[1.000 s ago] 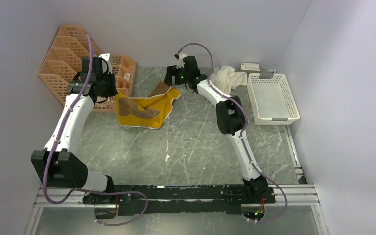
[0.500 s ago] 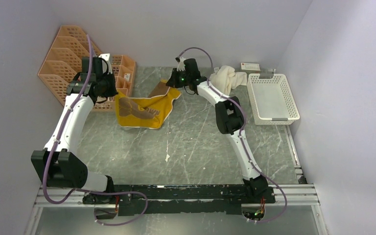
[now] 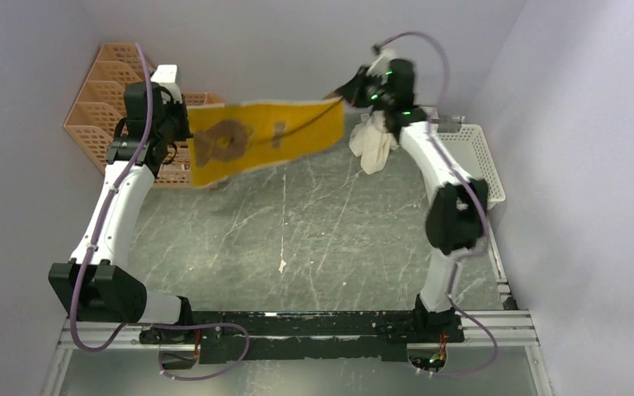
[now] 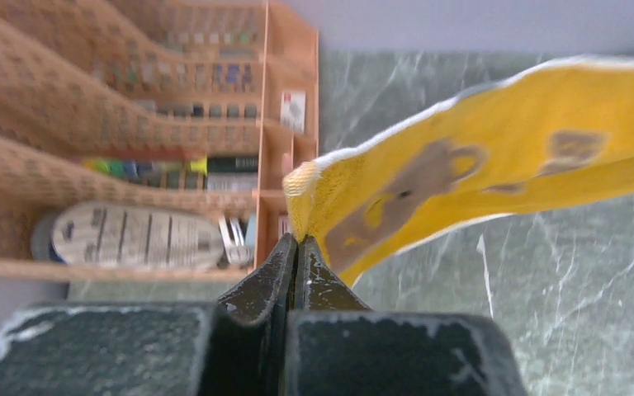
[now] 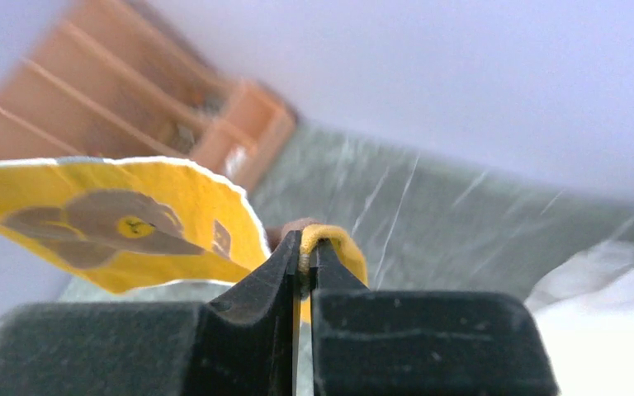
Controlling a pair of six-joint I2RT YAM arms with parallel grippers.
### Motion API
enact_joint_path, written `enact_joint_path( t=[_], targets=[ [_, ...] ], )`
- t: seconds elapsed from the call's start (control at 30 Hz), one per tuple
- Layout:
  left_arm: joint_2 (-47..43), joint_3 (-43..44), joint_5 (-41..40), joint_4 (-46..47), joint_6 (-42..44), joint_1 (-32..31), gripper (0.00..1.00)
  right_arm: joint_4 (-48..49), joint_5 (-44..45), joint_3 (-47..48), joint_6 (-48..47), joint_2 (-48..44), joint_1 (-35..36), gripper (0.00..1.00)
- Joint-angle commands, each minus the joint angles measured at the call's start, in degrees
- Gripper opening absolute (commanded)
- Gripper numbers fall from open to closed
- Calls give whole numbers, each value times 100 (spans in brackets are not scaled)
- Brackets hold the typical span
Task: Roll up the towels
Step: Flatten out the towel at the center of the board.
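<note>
The mustard-yellow towel [image 3: 264,139] with brown animal prints hangs stretched in the air across the back of the table. My left gripper [image 3: 188,115] is shut on its left corner, and the pinched cloth [image 4: 314,190] rises from the closed tips [image 4: 297,241]. My right gripper [image 3: 340,97] is shut on the right corner, where a yellow fold [image 5: 330,243] sits between the fingers [image 5: 305,247]. The cream-white towel [image 3: 376,140] lies crumpled at the back right, below my right arm, also in the right wrist view [image 5: 603,280].
An orange lattice organizer [image 3: 103,107] with small items stands at the back left, close behind my left gripper [image 4: 132,181]. A white plastic basket [image 3: 475,177] stands at the right by the wall. The grey marbled tabletop [image 3: 297,239] spreads below the towel.
The right gripper closed on the yellow towel's corner. Both arms then lifted, the right swinging right, so the towel left the table and now hangs stretched between them.
</note>
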Motion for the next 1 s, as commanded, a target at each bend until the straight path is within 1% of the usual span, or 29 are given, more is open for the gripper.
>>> enact_joint_path(
  t=[0.0, 0.17, 0.23, 0.3, 0.37, 0.43, 0.5, 0.57, 0.63, 0.73, 0.8, 0.87, 0.97],
  targets=[
    [-361, -75, 654, 1751, 768, 46, 7, 336, 176, -306, -156, -1589, -315, 0],
    [-987, -761, 1703, 3015, 1301, 48, 7, 3, 265, -861, -290, -2815, -399, 0],
    [-1529, -1275, 1843, 3394, 1376, 48, 7, -63, 347, -1259, -240, -3392, -400, 0],
    [-2066, -1698, 1891, 3476, 1454, 48, 7, -82, 459, -1734, -128, -4042, -404, 0],
    [-2652, -2134, 1894, 3346, 1510, 47, 7, -90, 678, -2318, 18, -4735, -399, 0],
    [-3310, -2615, 1755, 3212, 1380, 48, 7, -191, 1006, -2918, 143, -5457, -399, 0],
    [-4092, -3174, 1593, 3157, 1069, 48, 9, -369, 1418, -3569, 297, -6252, -400, 0],
    [-4959, -3698, 1608, 3027, 696, 47, 12, -565, 1637, -4205, 426, -7031, -400, 0],
    [-5785, -4088, 1806, 2704, 309, 48, 16, -974, 1735, -4639, 527, -7664, -399, 0],
    [-6672, -4372, 2148, 1849, -16, 48, 22, -1633, 1695, -4964, 719, -8368, -406, 0],
    [-6906, -4416, 2241, 1181, 60, 48, 22, -1965, 1661, -5062, 873, -8559, -399, 0],
    [-6875, -4408, 2293, 731, 83, 48, 22, -2115, 1762, -5200, 1046, -8619, -401, 0],
    [-6437, -4471, 2285, 661, -83, 48, 21, -1876, 1951, -5592, 1343, -8456, -399, 0]
  ],
)
